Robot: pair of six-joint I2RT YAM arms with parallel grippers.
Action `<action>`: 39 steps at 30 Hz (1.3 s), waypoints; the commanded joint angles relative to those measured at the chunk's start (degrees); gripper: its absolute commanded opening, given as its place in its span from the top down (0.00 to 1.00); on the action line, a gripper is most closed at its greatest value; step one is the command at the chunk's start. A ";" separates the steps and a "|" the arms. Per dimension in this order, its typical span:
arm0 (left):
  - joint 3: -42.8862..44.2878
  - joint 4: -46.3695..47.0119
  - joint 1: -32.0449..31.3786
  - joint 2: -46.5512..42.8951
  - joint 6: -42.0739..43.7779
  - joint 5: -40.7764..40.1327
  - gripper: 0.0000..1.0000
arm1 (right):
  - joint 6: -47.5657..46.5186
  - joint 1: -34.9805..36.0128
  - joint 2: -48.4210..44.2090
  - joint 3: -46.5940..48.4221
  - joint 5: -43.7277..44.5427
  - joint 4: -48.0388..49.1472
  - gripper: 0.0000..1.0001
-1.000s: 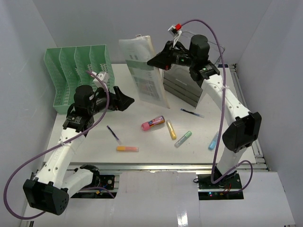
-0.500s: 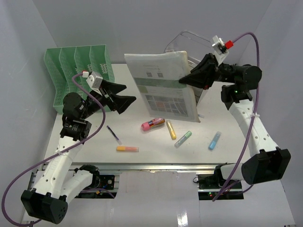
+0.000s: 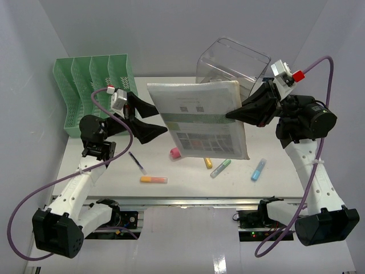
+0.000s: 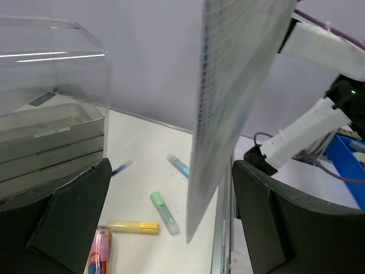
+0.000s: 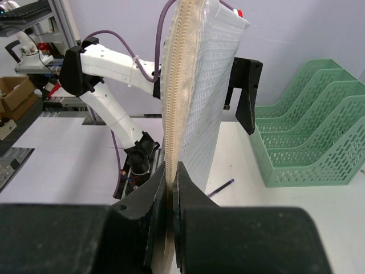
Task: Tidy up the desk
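Note:
My right gripper (image 3: 231,116) is shut on the zipper edge of a clear mesh document pouch (image 3: 199,120) with printed sheets inside, and holds it in the air above the white desk (image 3: 114,165). In the right wrist view the jaws (image 5: 173,171) pinch the pouch (image 5: 199,85), which stands on edge. My left gripper (image 3: 155,120) is open at the pouch's left edge. In the left wrist view the pouch (image 4: 228,103) hangs between the two spread fingers (image 4: 74,211), touching neither.
On the desk lie a pink tube (image 3: 174,152), a yellow marker (image 3: 208,162), a green highlighter (image 3: 220,168), a blue one (image 3: 258,169), an orange-yellow one (image 3: 154,180) and a purple pen (image 3: 137,162). A green file rack (image 3: 94,85) stands back left, a clear drawer box (image 3: 231,63) at the back.
My right arm swung the pouch from the back by the drawer box forward over the middle of the desk. My left gripper rose and reached its left edge.

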 commanded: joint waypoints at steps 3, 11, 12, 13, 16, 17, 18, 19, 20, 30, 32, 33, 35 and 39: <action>-1.56 42.00 0.29 6.61 -26.61 9.02 0.02 | 3.09 -0.19 -1.01 -1.40 2.76 6.17 0.92; -0.13 50.76 0.21 11.63 -37.75 10.61 0.06 | 7.23 -0.19 1.20 -1.68 4.43 10.88 0.92; -0.03 50.07 0.24 11.61 -37.44 10.54 0.06 | 7.31 -0.19 1.40 -1.89 4.56 11.09 0.92; 0.12 49.49 0.26 11.61 -37.20 10.51 0.07 | 7.36 -0.19 1.59 -2.05 4.71 11.21 0.92; 0.31 49.42 0.18 11.78 -37.04 10.04 0.09 | 7.73 -0.15 2.32 -2.52 5.95 11.85 0.92; 0.36 49.47 0.03 11.78 -36.99 9.85 0.10 | 7.83 -0.10 2.66 -2.72 6.34 12.14 0.92; 0.60 49.14 -0.07 11.83 -36.75 9.79 0.11 | 7.93 -0.10 2.82 -3.11 7.03 12.15 0.92; 0.87 48.69 -0.24 11.89 -36.33 9.77 0.13 | 8.10 -0.10 3.05 -3.54 7.83 12.19 0.92; 1.16 47.75 -0.64 11.93 -35.20 9.83 0.15 | 8.48 -0.07 3.51 -4.05 8.89 12.31 0.92; 5.23 19.50 -6.30 8.27 -10.19 5.74 0.21 | 6.55 2.92 5.47 -4.37 12.49 7.65 0.92; 6.27 17.53 -6.82 8.33 -9.05 5.11 0.25 | 5.86 3.29 5.62 -4.65 12.58 7.03 0.92; 6.58 17.25 -6.92 8.38 -8.91 4.83 0.27 | 5.47 3.46 5.67 -4.79 12.58 6.69 0.92; 6.91 17.17 -6.96 8.49 -9.34 4.48 0.32 | 4.72 3.68 5.67 -4.97 12.56 5.96 0.92; 7.42 16.91 -7.27 8.99 -10.45 4.41 0.50 | 4.01 4.05 5.65 -5.41 12.52 5.70 0.92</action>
